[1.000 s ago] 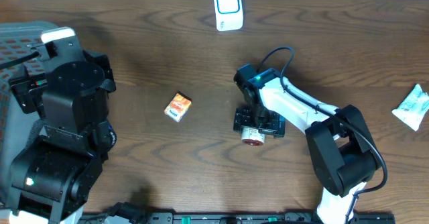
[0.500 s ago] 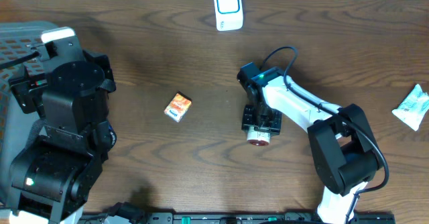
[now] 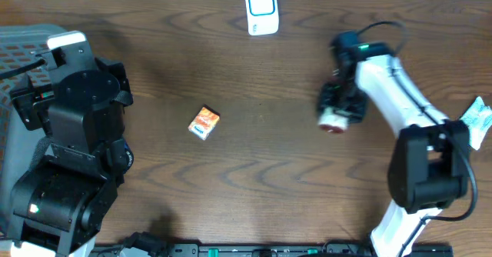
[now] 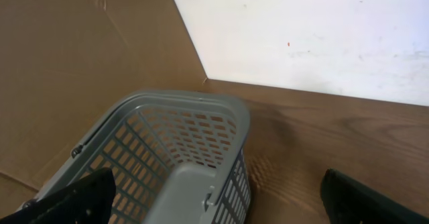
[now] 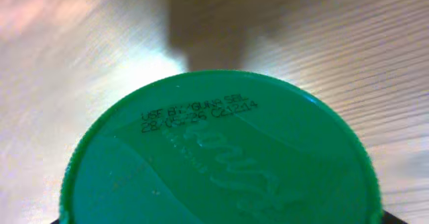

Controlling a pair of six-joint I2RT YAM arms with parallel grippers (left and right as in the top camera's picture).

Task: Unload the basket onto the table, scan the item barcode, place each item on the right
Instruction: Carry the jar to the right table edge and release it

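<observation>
The item is a round container with a green lid (image 5: 221, 157) that fills the right wrist view; a printed date code shows on the lid. In the overhead view my right gripper (image 3: 339, 105) is shut on the item, whose white and red end (image 3: 334, 122) points toward the table's front. No barcode shows in any view. The white scanner (image 3: 261, 9) with a blue face stands at the far edge, left of the item. My left gripper (image 4: 216, 205) hangs open over a grey basket (image 4: 181, 117), holding nothing.
A small orange box (image 3: 204, 122) lies left of centre. A pale packet (image 3: 473, 122) sits at the right edge. The grey basket (image 3: 19, 41) and the bulky left arm (image 3: 77, 134) fill the left side. Brown cardboard (image 4: 80, 63) stands behind the basket.
My right gripper closed on the item at the table's centre and carried it right and toward the far side. The left arm has not moved.
</observation>
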